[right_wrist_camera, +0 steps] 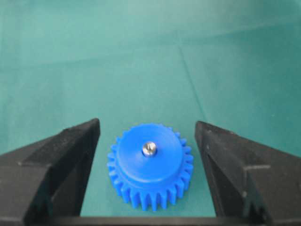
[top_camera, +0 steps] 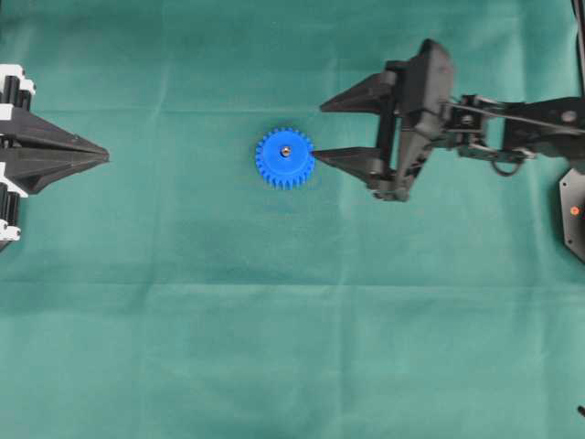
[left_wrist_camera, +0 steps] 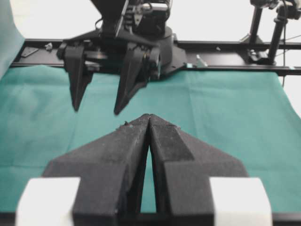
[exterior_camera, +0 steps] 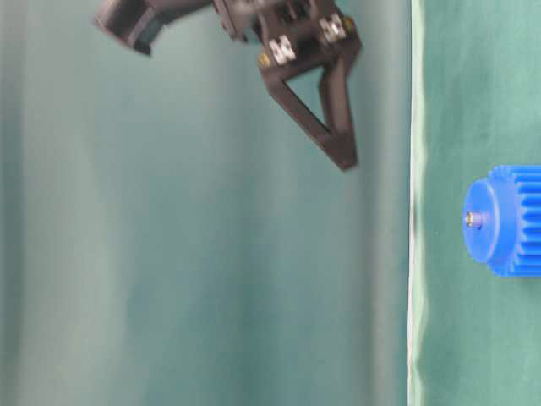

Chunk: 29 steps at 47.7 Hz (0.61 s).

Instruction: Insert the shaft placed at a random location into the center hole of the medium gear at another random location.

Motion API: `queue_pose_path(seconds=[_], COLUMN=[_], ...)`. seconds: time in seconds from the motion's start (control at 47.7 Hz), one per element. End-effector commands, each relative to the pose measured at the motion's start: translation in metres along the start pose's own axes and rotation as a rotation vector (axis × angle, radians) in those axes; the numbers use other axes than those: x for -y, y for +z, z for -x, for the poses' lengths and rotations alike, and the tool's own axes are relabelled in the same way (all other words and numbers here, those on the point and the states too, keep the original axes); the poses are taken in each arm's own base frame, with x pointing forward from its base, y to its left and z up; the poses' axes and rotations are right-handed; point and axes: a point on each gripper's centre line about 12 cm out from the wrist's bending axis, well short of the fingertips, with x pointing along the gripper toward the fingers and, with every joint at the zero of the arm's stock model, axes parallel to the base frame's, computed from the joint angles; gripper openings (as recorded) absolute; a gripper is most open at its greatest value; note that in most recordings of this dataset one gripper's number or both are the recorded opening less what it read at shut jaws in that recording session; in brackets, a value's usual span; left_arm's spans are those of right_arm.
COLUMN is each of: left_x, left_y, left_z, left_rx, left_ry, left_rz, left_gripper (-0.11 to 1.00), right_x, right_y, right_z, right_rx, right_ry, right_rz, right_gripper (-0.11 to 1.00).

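Observation:
The blue medium gear (top_camera: 285, 157) lies flat on the green cloth near the middle. The silvery shaft (right_wrist_camera: 149, 149) stands in the center hole, which it fills and hides, its tip poking just above the hub (exterior_camera: 475, 219). My right gripper (top_camera: 318, 131) hangs open above the cloth just to the right of the gear; in the right wrist view the gear (right_wrist_camera: 150, 167) shows between the spread fingers (right_wrist_camera: 75, 146), untouched. My left gripper (top_camera: 105, 157) rests at the far left, shut with nothing in it, tips together (left_wrist_camera: 149, 116). The gear is hidden in the left wrist view.
Green cloth (top_camera: 274, 347) covers the table. The right arm's links (top_camera: 512, 119) stretch in from the right, with a black base plate (top_camera: 574, 210) at the edge. A black frame rail (left_wrist_camera: 225, 44) runs along the far side behind the right arm.

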Motion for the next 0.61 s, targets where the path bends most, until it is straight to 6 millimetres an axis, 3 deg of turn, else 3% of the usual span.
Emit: queue_pose_path(seconds=[0.0, 0.356, 0.587], left_x=[0.000, 0.000, 0.000], left_y=[0.005, 0.005, 0.005], left_z=[-0.002, -0.002, -0.002], left_rx=[0.015, 0.012, 0.014], left_ry=[0.000, 0.000, 0.000], left_rz=[0.000, 0.000, 0.002], left_gripper=[0.00, 0.00, 0.00], right_x=[0.000, 0.002, 0.002], right_y=[0.013, 0.006, 0.006], right_z=[0.015, 0.055, 0.066], right_rx=[0.054, 0.078, 0.095], right_ry=[-0.001, 0.000, 0.001], right_rz=[0.005, 0.001, 0.000], right_gripper=[0.83, 0.83, 0.83])
